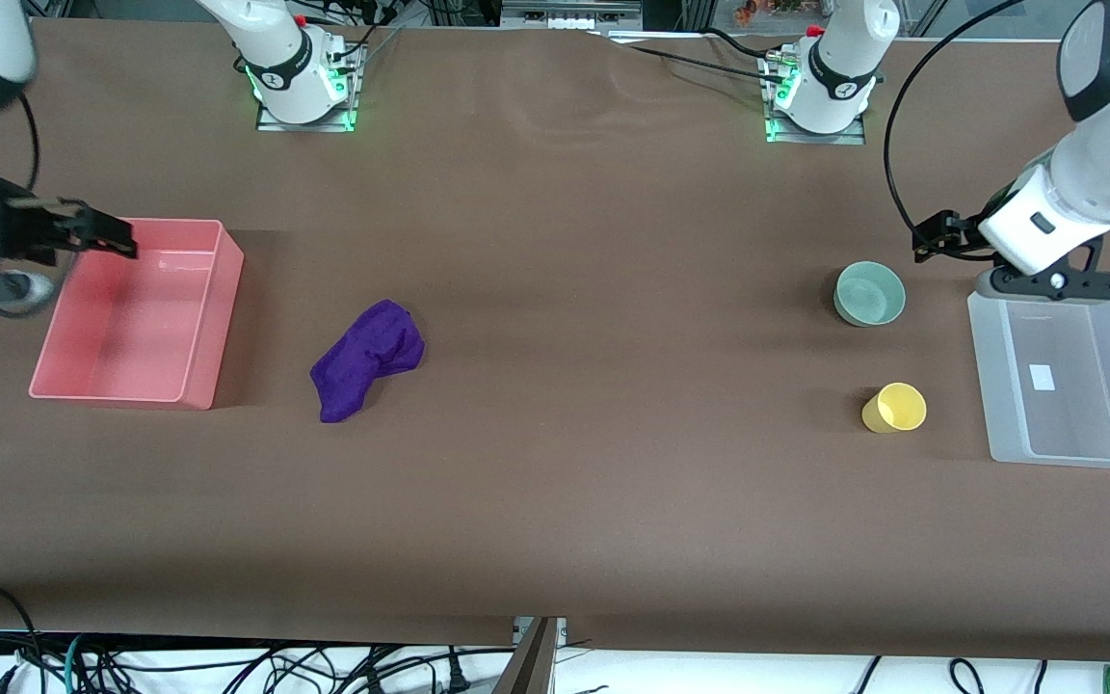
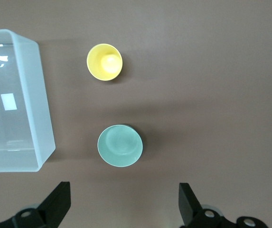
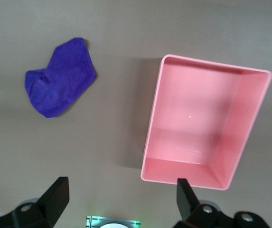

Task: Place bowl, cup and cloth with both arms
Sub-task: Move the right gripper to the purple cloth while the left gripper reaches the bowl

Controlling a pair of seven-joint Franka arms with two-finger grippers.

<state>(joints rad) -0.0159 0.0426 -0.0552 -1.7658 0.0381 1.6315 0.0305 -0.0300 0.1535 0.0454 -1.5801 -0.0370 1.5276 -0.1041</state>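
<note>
Left gripper [image 1: 940, 239], fingers spread wide and empty, hovers near the bowl [image 1: 870, 294], which lies at its 8 o'clock in the front view; right gripper [image 1: 97, 234], also wide, moves over the pink bin [image 1: 198, 381]

Even overhead light, soft shadows; frame-edge arm perhaps blurred.

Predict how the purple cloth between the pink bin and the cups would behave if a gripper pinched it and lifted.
The cloth lies in bunchy folds, so it would probably droop rather than hold its shape. It looks thin and light, likely easy to lift. Pushed, it would more likely crumple or drag across the table than slide cleanly.
</note>
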